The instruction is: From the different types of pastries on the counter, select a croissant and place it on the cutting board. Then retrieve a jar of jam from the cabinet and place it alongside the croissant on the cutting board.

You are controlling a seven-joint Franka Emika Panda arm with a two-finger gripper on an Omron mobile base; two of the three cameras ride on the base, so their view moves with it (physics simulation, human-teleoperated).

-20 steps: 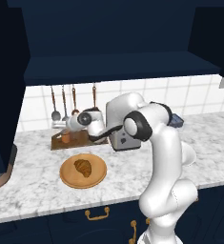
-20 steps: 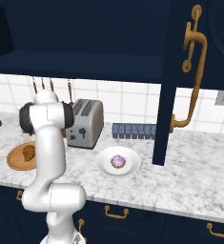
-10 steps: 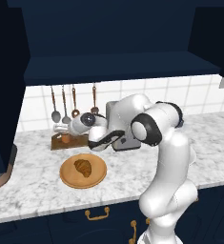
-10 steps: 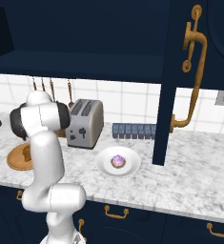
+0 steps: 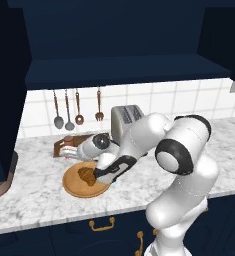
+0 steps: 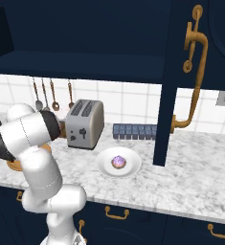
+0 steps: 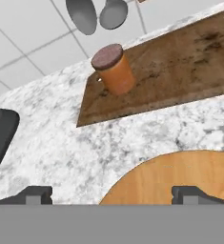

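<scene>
The golden-brown croissant (image 5: 87, 176) lies on a round tan wooden plate (image 5: 76, 187) on the marbled counter (image 5: 34, 200). My gripper (image 5: 98, 176) is above the counter, just behind the croissant, and stands open; its fingertips (image 7: 37, 193) sit wide apart with nothing between them. The hand view looks over the plate's rim (image 7: 180, 176) at the dark-brown cutting board (image 7: 180, 71). An orange-brown jar of jam (image 7: 113, 69) stands upright on the board's end. My arm partly hides the board (image 5: 66, 146) in the left base view. The purple-frosted pastry (image 6: 118, 161) rests on a white plate.
A silver toaster (image 6: 85, 123) stands at the back behind my arm. Utensils (image 5: 69, 110) hang on the tiled wall above the board. The navy cabinet door with its brass handle (image 6: 193, 72) hangs open at the right. A dark blue tray (image 6: 133, 130) sits by the wall.
The arm has swung down and forward, from over the cutting board to above the counter just behind the croissant. The croissant, board and pastry have not moved.
</scene>
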